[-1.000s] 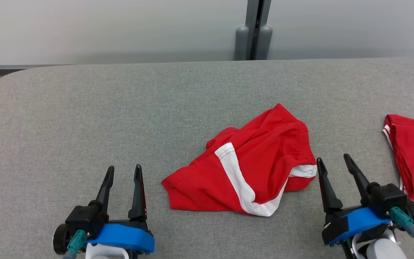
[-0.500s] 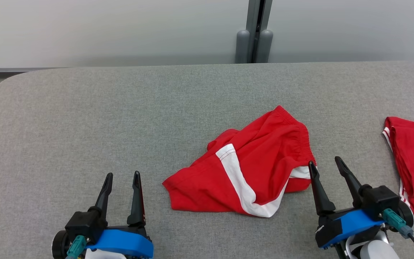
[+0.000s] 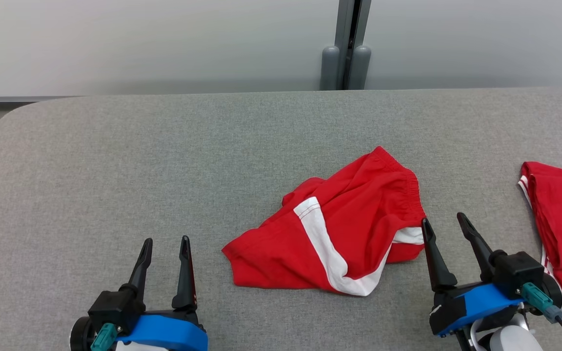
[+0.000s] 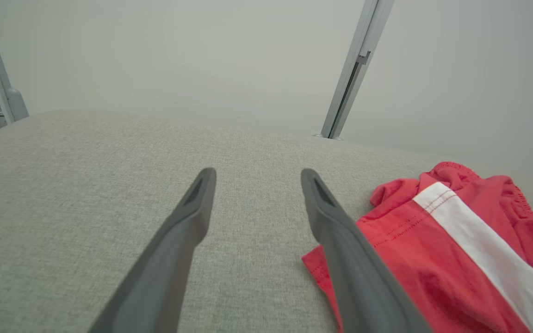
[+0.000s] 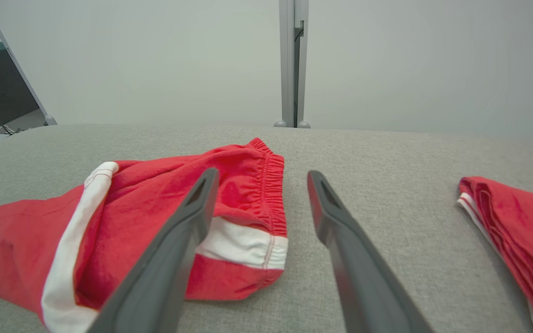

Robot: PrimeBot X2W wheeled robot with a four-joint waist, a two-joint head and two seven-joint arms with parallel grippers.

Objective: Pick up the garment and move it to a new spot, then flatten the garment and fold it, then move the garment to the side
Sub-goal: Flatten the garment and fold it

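Closer now, the right gripper [image 3: 443, 219], fingers apart, stands just right of the crumpled red-and-white cloth shorts [image 3: 359, 214] on the grey fabric table [image 3: 164, 161]; the left gripper [image 3: 166, 240], also spread, is to their left.

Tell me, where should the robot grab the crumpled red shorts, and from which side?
Probably the gathered elastic waistband on the right edge of the red shorts, coming in from the right. That edge is bunched thick and stands up off the grey table, so there is something to pinch. The open right claw sits just beside it.
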